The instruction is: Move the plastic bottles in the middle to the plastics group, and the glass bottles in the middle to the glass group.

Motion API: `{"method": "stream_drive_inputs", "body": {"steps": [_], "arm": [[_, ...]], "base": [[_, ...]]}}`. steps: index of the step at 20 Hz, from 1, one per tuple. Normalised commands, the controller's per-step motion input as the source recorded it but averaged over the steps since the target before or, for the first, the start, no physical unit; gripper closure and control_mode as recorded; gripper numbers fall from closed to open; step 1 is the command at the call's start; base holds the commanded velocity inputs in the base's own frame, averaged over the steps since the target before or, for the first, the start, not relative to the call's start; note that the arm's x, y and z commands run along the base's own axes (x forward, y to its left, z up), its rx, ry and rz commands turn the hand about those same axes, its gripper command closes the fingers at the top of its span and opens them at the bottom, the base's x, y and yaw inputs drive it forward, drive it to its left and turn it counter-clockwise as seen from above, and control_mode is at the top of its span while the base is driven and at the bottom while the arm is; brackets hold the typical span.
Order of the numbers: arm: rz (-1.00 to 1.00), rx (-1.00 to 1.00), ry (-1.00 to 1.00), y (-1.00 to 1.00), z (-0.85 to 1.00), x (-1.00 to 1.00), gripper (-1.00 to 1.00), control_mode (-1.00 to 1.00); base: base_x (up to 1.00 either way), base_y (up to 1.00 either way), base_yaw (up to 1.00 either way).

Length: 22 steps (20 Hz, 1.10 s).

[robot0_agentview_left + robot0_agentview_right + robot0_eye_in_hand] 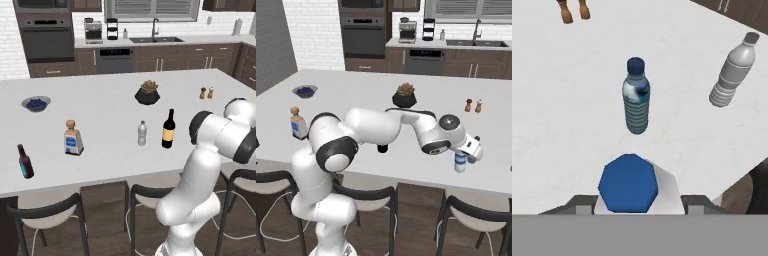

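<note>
**Inspector A:** What is held, and how are the jaws set?

**Inspector B:** The gripper is closed narrowly on the blue-label water bottle, taken high on the body under its blue cap. The bottle is upright. Whether its base is touching the counter cannot be told.

**A:** Where is it placed?

**B:** Just beside the teal-blue bottle, on the near side of it as seen from the hand. A greyish bottle is seen near the teal-blue bottle, towards the counter's edge.

**A:** Handling?

**B:** The bottle is judged light, thin-walled and smooth. Some give under pressure is to be expected, so a hold near the stiffer shoulder is preferred to one at mid-body. It is tall and narrow, so tipping on release is the main risk, and the teal-blue bottle could be knocked.

**A:** What is outstanding?

**B:** The clear bottle and the wine bottle are noted side by side, well apart from the teal-blue bottle. The wine bottle is judged heavy and breakable.
</note>
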Motion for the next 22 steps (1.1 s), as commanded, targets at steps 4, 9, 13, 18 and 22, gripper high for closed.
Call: {"method": "stream_drive_inputs", "body": {"steps": [4, 9, 13, 18, 22], "arm": [[-0.05, 0.00, 0.00, -0.56, -0.11, 0.01, 1.00, -1.00], [-0.02, 0.00, -0.01, -0.38, -0.07, 0.00, 1.00, -1.00], [0.00, 0.00, -0.06, -0.15, 0.00, 0.00, 1.00, -1.00], [0.01, 0.00, -0.14, 0.01, -0.02, 0.00, 1.00, -1.00], [0.02, 0.00, -0.11, 0.00, -0.04, 0.03, 1.00, -1.00]], "base": [[0.00, 0.00, 0.00], [0.00, 0.00, 0.00], [0.00, 0.00, 0.00], [0.00, 0.00, 0.00], [0.00, 0.00, 0.00]]}}
